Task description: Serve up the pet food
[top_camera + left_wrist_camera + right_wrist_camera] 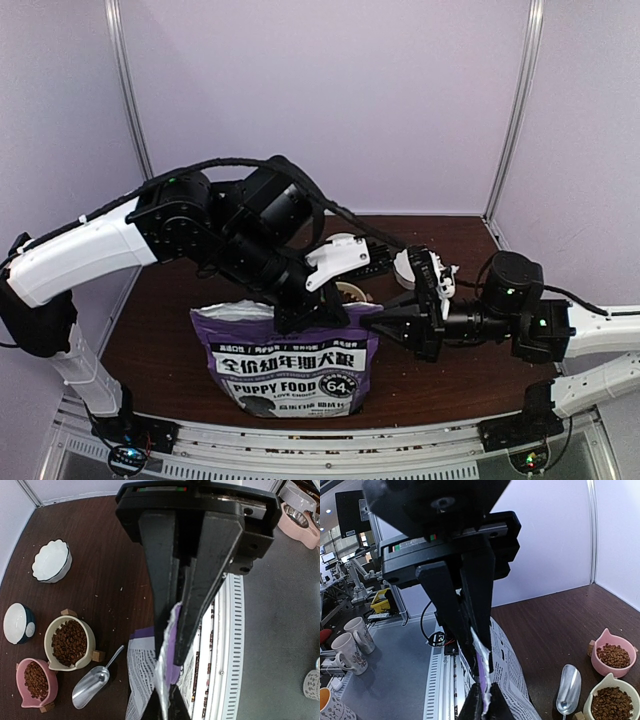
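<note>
Your left gripper (172, 655) and right gripper (479, 657) clamp the bag (142, 665). The pet food (69, 642), reddish-brown pellets, lies at twelve o'clock

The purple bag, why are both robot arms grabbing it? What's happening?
The two arms are pinching the top edge of the purple puppy food bag, which stands upright near the front of the table. The left gripper and the right gripper are both shut on that edge. On the table, a cream bowl and a pink bowl already hold kibble. A silver scoop lies beside them, not held. A white bowl is empty.
</note>
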You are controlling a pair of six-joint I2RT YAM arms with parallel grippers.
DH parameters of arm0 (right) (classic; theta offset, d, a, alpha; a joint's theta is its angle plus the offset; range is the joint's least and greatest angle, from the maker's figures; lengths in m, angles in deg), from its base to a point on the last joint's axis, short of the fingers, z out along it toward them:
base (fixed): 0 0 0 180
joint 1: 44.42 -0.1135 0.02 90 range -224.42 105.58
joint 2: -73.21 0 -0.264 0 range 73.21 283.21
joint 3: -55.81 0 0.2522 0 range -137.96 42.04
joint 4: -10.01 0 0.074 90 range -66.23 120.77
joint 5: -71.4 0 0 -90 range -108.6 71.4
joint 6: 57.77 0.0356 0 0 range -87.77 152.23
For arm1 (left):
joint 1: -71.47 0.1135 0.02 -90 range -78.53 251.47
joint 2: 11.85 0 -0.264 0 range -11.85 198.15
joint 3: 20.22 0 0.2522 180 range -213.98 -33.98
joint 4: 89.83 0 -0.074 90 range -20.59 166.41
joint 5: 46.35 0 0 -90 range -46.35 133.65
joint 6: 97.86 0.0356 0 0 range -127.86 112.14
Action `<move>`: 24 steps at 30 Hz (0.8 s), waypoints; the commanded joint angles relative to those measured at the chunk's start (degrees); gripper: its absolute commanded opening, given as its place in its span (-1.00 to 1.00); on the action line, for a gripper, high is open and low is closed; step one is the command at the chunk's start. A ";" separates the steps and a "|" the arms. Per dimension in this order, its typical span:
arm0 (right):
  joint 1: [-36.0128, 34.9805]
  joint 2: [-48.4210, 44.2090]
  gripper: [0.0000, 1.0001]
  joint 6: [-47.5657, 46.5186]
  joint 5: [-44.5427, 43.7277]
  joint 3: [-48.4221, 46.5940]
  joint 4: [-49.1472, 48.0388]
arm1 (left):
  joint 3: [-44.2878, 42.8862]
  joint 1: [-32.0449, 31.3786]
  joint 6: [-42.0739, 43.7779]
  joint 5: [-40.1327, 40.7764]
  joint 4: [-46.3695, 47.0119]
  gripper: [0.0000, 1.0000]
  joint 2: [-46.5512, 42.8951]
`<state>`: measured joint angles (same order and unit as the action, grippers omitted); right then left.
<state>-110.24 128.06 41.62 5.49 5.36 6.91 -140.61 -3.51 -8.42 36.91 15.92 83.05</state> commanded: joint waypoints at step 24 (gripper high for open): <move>0.04 3.11 -1.00 2.17 0.62 -1.79 -6.19 | 0.49 0.91 -0.74 -1.70 3.89 -0.77 -0.85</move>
<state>-110.24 131.63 43.17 7.07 5.16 1.83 -140.59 -3.17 -8.68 36.08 15.92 83.02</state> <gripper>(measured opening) 0.012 0.049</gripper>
